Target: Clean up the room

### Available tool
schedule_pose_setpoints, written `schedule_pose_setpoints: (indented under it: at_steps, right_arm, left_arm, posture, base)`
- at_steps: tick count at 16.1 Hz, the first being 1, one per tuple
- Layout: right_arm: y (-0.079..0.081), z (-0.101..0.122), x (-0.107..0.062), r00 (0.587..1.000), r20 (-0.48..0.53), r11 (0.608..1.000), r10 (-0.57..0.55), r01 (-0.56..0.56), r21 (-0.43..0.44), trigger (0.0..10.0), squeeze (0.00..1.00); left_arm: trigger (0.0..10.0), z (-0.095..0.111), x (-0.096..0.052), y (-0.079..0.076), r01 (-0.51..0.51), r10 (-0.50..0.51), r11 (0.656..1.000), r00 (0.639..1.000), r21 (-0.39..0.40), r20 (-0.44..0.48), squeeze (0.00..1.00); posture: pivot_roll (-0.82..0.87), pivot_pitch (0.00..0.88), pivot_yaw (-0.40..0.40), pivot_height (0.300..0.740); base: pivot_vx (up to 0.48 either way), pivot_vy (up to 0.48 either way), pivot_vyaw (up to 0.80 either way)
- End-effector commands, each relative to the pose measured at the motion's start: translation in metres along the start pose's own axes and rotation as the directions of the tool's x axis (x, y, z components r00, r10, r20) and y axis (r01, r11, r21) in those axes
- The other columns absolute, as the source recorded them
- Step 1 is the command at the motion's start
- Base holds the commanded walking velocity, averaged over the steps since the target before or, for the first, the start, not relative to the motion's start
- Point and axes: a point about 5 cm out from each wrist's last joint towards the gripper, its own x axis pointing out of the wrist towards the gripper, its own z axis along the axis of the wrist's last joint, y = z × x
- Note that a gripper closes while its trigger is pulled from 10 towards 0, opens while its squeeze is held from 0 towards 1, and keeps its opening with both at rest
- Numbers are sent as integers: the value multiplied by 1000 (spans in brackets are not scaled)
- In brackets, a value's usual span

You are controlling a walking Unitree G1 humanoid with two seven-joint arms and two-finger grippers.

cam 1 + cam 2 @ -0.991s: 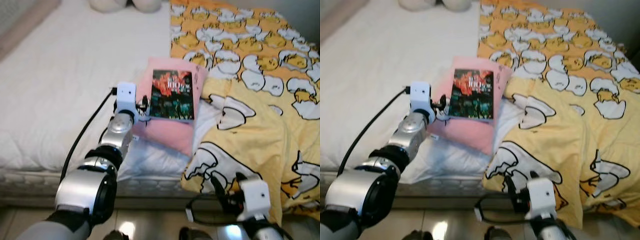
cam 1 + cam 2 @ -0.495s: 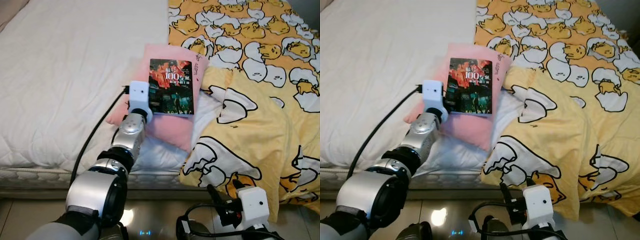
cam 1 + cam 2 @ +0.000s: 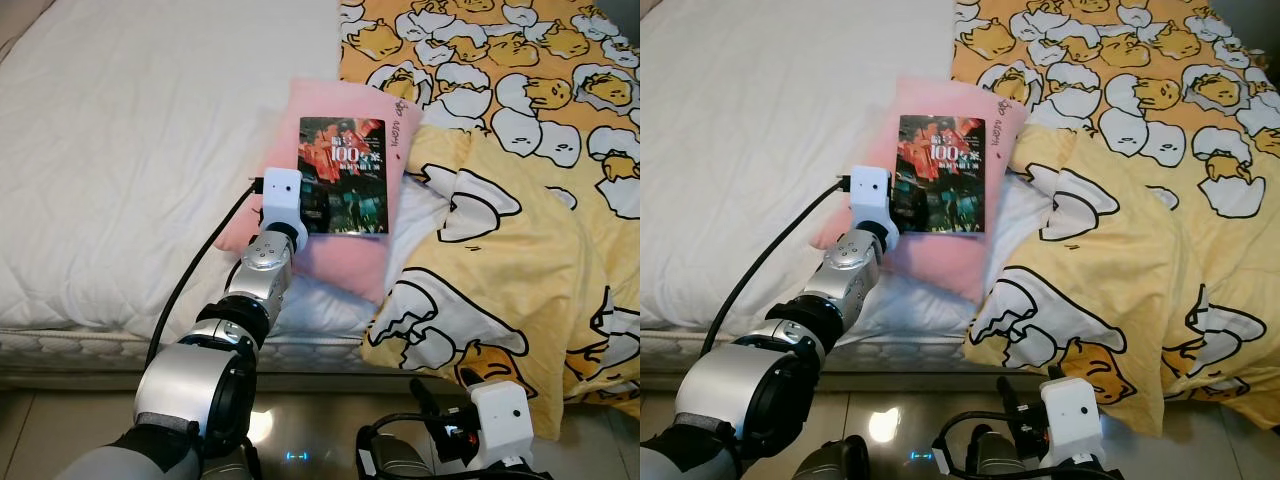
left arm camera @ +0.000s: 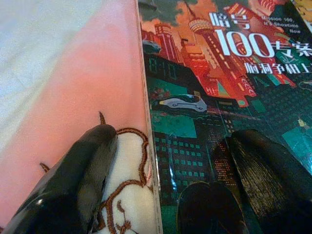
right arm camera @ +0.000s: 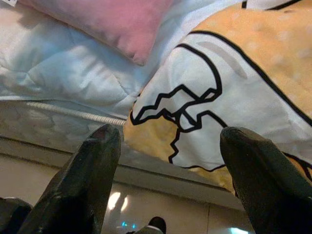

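Book pickup: left claw now straddling the left edge

Left gripper (image 4: 161, 195) fingers apart, one on the pink pillow (image 4: 87, 97), the other on the book (image 3: 343, 176) cover; 0.5 s ago it sat a touch higher in frame. Nothing clamped yet. Book lies flat on the pillow, centre frame, beside the yellow duvet (image 3: 520, 260). Right gripper (image 5: 170, 165) spread, idle, bottom of frame. Judgement: grasp imminent.

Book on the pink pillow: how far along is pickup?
Done: the left gripper straddles the left edge of the dark city-cover book, fingers open. In hand: nothing; the book lies flat on the pink pillow. Left: close, lift. The right gripper hangs open, idle.
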Motion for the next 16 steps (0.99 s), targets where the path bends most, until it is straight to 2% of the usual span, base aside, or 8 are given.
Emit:
schedule_pose_setpoints:
  at_steps: [1,2,3,5,8,9,12,16]
  right_arm:
    - [-1,-1,-2,1000,-11,1000,-13,13,1,10000,0]
    - [0,-1,-2,1000,-12,1000,-12,12,1,10000,0]
    - [0,-1,-2,1000,-14,1000,-11,11,2,10000,0]
    - [0,-2,0,1000,-18,1000,-8,8,4,10000,0]
    - [1,-2,2,1000,-16,1000,-7,7,5,10000,0]
    - [3,-3,3,1000,-18,1000,-1,1,7,10000,0]
    - [3,-4,5,1000,-20,1000,2,-2,9,10000,0]
    - [1,-3,10,1000,-12,1000,0,0,6,10000,0]
  left_arm:
    - [7451,-28,-7,-7,37,-36,999,990,1,-133,0]
    - [2549,-29,-7,-9,59,-55,998,988,21,-142,0]
    - [0,-31,-8,-12,95,-81,991,985,90,-153,0]
    - [0,-28,-8,-22,160,-128,944,984,289,-127,0]
    - [0,-29,-9,-25,190,-156,934,979,302,-135,0]
    - [0,-47,-14,-25,200,-161,969,957,147,-243,0]
    - [0,-60,-18,-23,135,-163,985,936,-111,-312,0]
    - [0,-50,-15,-29,186,-228,966,940,-179,-255,0]
  posture:
    - [-261,239,-27,740]
    - [-259,239,-28,740]
    - [-258,240,-27,740]
    - [-249,239,-25,740]
    - [-241,240,-25,740]
    - [-233,241,-23,740]
    - [-231,236,-21,740]
    - [-233,221,-21,740]
  base:
    - [0,0,0]
    - [0,0,0]
    - [0,0,0]
    - [0,0,0]
    - [0,0,0]
    - [0,0,0]
    - [0,0,0]
    - [0,0,0]
